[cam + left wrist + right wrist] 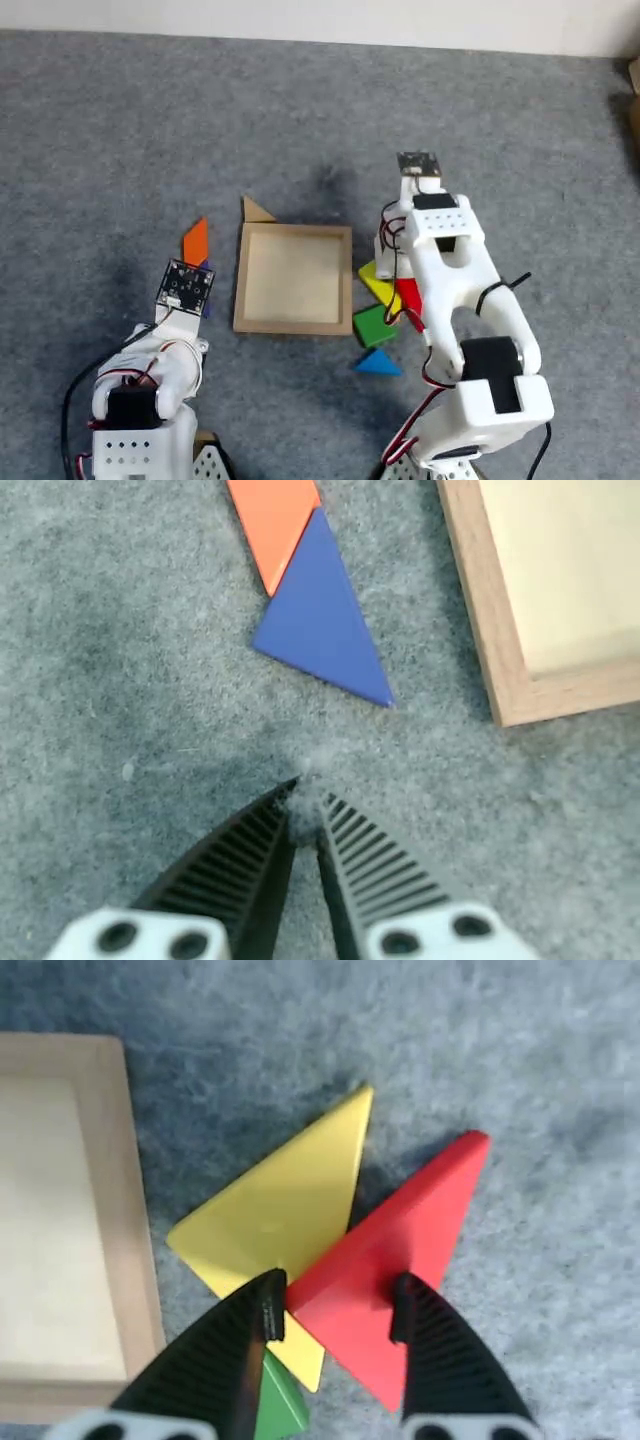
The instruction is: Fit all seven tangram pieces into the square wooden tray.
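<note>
You have the square wooden tray lying flat on the grey tabletop between the two arms, and every piece lies outside it. Your left gripper hangs low over bare tabletop near the tray's corner, its fingers almost together and holding nothing. Just beyond it the dark blue triangle lies flat, touching the orange parallelogram; both sit beside the tray's left rim. A tan triangle touches the tray's far left corner. On the other side, your right gripper has its fingers parted over the red triangle, with the broad end of that piece between them; you cannot tell whether they touch it. The red triangle overlaps the yellow triangle, which lies just beside the tray's right rim. The green piece sits against the tray's near right corner, and a light blue triangle lies close beside it.
</note>
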Robot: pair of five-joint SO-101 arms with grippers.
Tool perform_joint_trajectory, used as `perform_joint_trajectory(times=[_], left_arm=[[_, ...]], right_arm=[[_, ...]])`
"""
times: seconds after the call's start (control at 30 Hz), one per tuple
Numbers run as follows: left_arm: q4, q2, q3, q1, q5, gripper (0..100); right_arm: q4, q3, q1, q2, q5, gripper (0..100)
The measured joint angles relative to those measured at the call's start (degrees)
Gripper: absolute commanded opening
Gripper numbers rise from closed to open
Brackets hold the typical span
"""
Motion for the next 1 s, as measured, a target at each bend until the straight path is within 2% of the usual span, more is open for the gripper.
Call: perform_joint_trajectory(times=[0.23,0.73,1.0], left_arm=[[0.00,0.00,0.00,0.00,0.00,0],[0.00,0.00,0.00,0.00,0.00,0],[0.00,0.00,0.00,0.00,0.00,0]], right_arm=[[-0.09,1.05,2.73,-6.07,0.26,8.3],[3.52,0.44,10.29,-7.56,0.26,5.2],[6.42,1.23,15.03,-7.12,3.43,5.1]])
